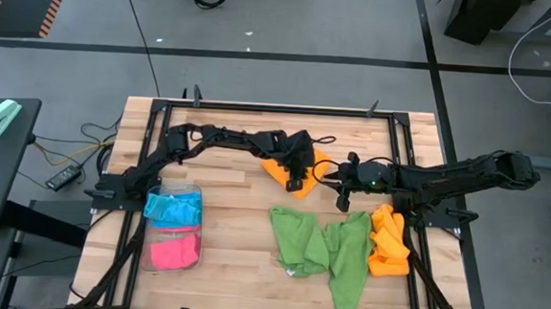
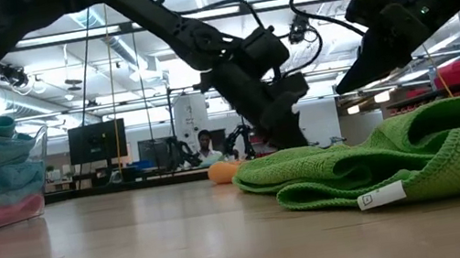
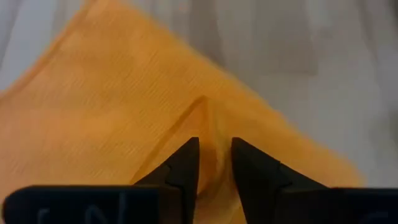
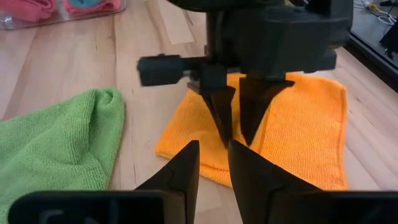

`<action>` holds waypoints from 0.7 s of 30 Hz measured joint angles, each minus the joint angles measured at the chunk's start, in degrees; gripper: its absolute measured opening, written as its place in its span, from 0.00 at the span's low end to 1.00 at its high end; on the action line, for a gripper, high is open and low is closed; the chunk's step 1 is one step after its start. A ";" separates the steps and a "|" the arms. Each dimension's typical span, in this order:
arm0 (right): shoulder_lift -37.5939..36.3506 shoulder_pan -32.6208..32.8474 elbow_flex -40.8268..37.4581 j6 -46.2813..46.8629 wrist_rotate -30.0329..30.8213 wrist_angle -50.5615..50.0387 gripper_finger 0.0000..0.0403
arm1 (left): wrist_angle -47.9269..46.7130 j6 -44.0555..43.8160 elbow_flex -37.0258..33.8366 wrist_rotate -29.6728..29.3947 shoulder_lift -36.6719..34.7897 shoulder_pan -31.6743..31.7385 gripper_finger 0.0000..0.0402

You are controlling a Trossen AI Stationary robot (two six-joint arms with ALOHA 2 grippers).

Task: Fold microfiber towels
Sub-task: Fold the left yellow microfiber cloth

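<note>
A: Left gripper status?
B: Pinching a ridge of the flat orange towel mid-table.
A: Right gripper?
B: Hovering adjacent, jaws narrowly parted, holding nothing.

Wooden desk, pale planks. On it lay a flat orange towel, two rumpled green towels, a bunched orange towel, and a clear tray holding blue and pink towels.
</note>
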 joint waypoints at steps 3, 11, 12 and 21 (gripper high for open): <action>0.00 -0.01 0.02 -0.02 -0.01 -0.01 0.23 | 1.95 3.56 0.04 0.90 -0.02 -1.05 0.19; 0.00 -0.01 0.02 -0.02 -0.24 -0.09 0.23 | 3.85 6.39 0.02 1.94 -0.02 -2.07 0.05; 0.00 -0.01 0.02 -0.02 -0.26 -0.20 0.23 | 4.19 6.38 0.02 3.17 -0.02 -1.89 0.04; 0.00 -0.01 0.02 -0.02 -0.44 -0.22 0.23 | 5.31 9.14 0.03 9.12 0.45 -2.04 0.18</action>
